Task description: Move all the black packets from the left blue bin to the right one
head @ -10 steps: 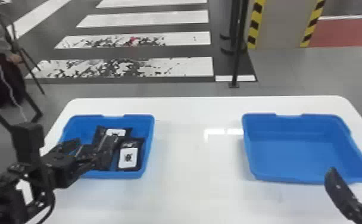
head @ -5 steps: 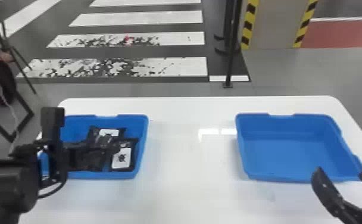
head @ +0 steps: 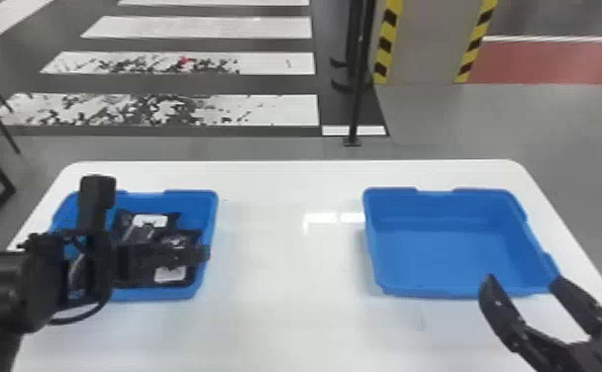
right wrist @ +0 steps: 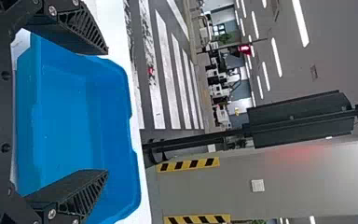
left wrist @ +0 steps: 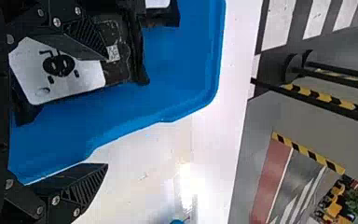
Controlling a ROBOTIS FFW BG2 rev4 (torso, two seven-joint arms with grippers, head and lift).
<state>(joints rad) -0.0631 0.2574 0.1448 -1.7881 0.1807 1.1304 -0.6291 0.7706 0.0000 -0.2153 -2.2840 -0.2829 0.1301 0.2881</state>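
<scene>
My left gripper (head: 200, 253) is over the near right part of the left blue bin (head: 131, 295), above black packets with white labels, one farther back (head: 149, 221) and one nearer (head: 170, 275). In the left wrist view this gripper (left wrist: 107, 111) stands open, one finger over a labelled packet (left wrist: 87, 77), the other beyond the wall of the left bin (left wrist: 182, 108). Part of another packet (left wrist: 162, 19) lies beside it. My right gripper (head: 522, 281) is open at the near edge of the right blue bin (head: 428, 292); in its wrist view the gripper (right wrist: 107, 112) holds nothing.
The bins stand apart on a white table (head: 285, 277), with bare tabletop between them. Behind the table a thin black post (head: 357, 104) rises from the floor, beside a pillar with yellow-black stripes (head: 428, 44).
My left gripper has moved right across the left bin, its arm now lying more sideways. The head view has shifted slightly. My right gripper stays open near the right bin.
</scene>
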